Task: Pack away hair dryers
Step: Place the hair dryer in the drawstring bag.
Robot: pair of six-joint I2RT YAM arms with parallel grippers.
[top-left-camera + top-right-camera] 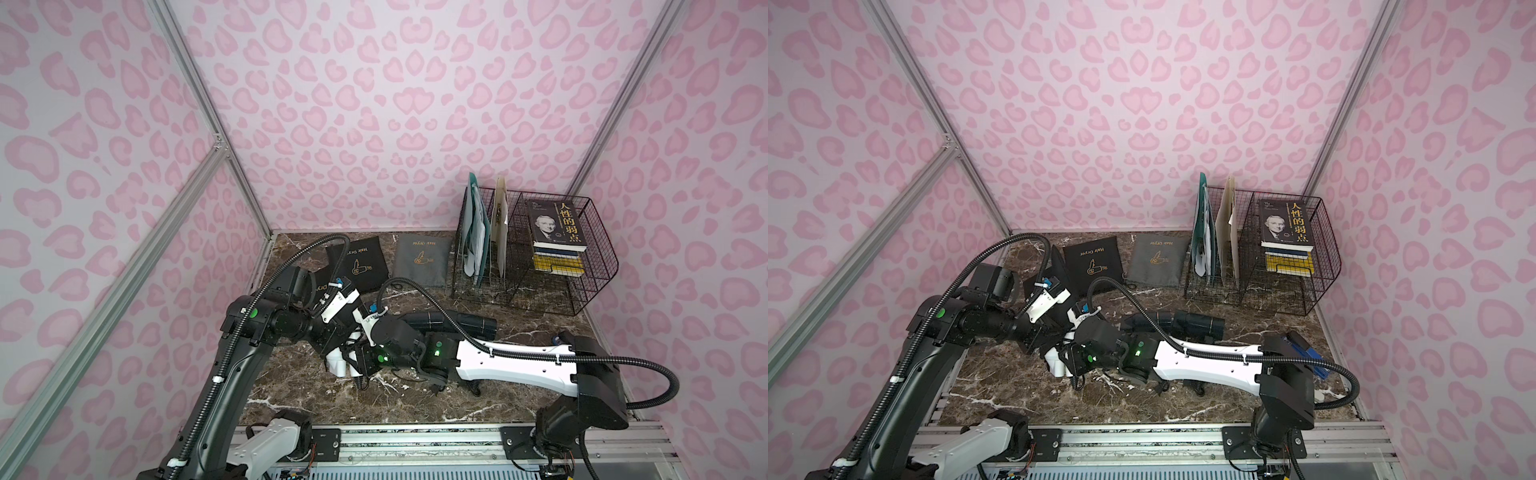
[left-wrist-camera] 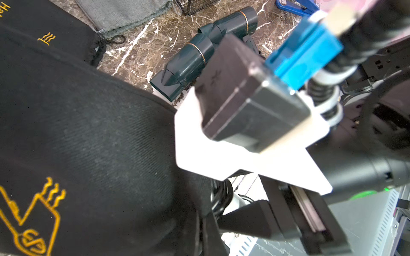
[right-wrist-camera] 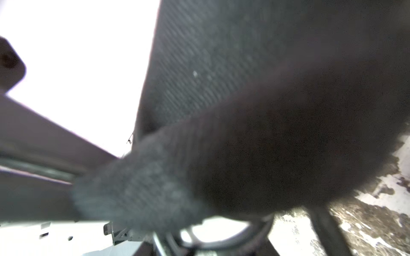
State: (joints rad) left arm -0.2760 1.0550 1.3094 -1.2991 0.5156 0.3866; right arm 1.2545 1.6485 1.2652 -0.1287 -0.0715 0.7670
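- Since the left hand (image 1: 332,334) is clenched, apparently on the edge of a black pouch (image 1: 318,286), the step in hand looks like feeding the white dryer (image 1: 338,363) into that pouch.
- To do this well, lift the mouth and hold it wide. Send the barrel in first, and tuck the cord after it so nothing catches on the drawstring.
- Both top views place the white dryer between the two hands, right under their tips. The right hand (image 1: 363,361) is against it, but I cannot tell whether it is grasping the dryer or released.
- The two dark dryers (image 1: 453,322) lie close together on the counter (image 1: 332,407), just behind the right hand's wrist.
- A second black pouch (image 1: 359,266) and a grey pouch (image 1: 422,259) lie flat beyond the left hand.
- Only the left wrist view shows the black pouch (image 2: 88,133) bulging close against the left hand, with a coil of cord (image 2: 219,195) and some white plastic at its edge. The two dark dryers (image 2: 199,55) show thin gold bands, partly hidden by the right arm's camera block (image 2: 244,99).
- Blurred dark fabric (image 3: 244,88) nearly fills the right wrist view, which puts the pouch right at the right hand. No fingers show, so this view does not settle the grip either.
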